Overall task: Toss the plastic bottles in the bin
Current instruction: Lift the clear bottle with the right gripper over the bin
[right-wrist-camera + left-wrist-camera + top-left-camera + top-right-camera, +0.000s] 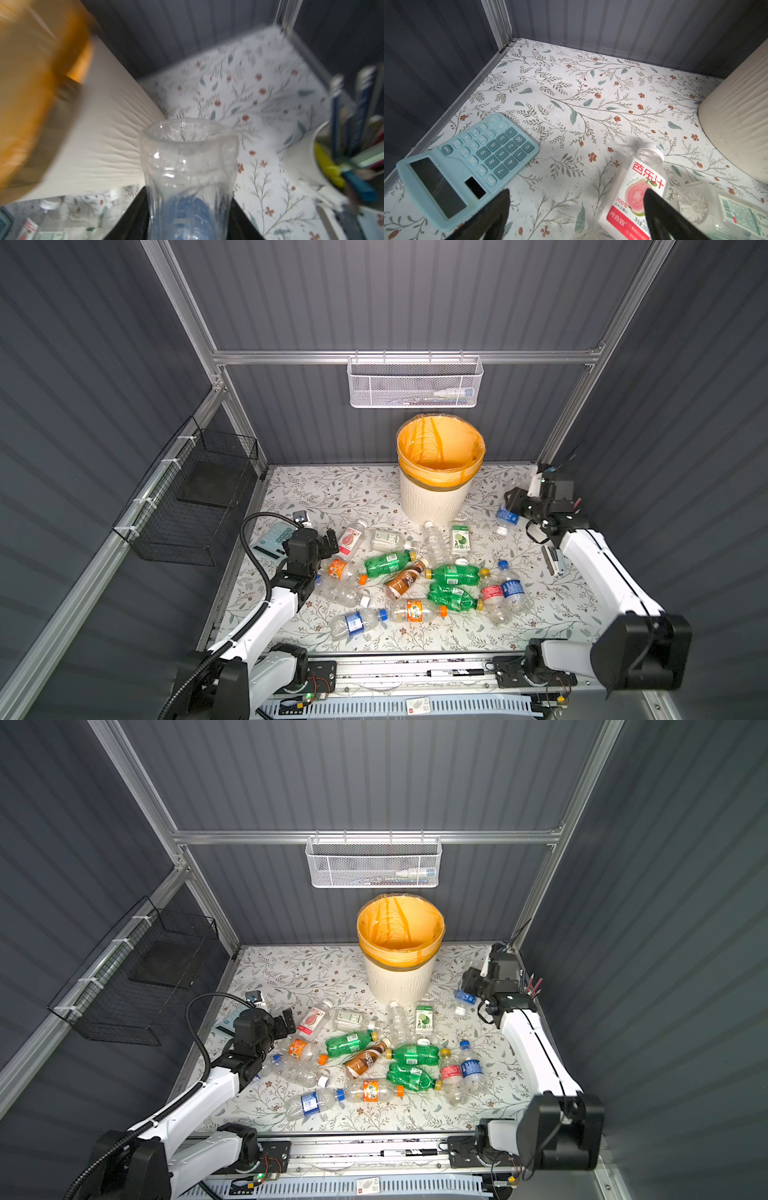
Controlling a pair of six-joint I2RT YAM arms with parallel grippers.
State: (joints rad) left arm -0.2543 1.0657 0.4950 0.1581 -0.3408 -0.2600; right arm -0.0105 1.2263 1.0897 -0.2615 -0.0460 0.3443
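Several plastic bottles [415, 572] [374, 1052], clear, green and brown, lie scattered across the middle of the floral table. My right gripper [516, 506] [473, 986] [188, 197] is shut on a clear bottle with a blue label [507, 515] [463, 997] [189, 162], to the right of the bin and below its rim. The cream ribbed bin [434, 502] [399, 982] [99, 135] with its orange liner stands at the back centre. My left gripper [328, 541] [286, 1023] [576, 195] is open over the table, with a guava juice bottle [639, 187] under one finger.
A light blue calculator [272, 539] [471, 162] lies by the left gripper. A white pencil cup [301, 162] stands near the right wall. A juice bottle with a green and white label lies in front of the bin. A white mesh basket [413, 383] hangs on the back rail.
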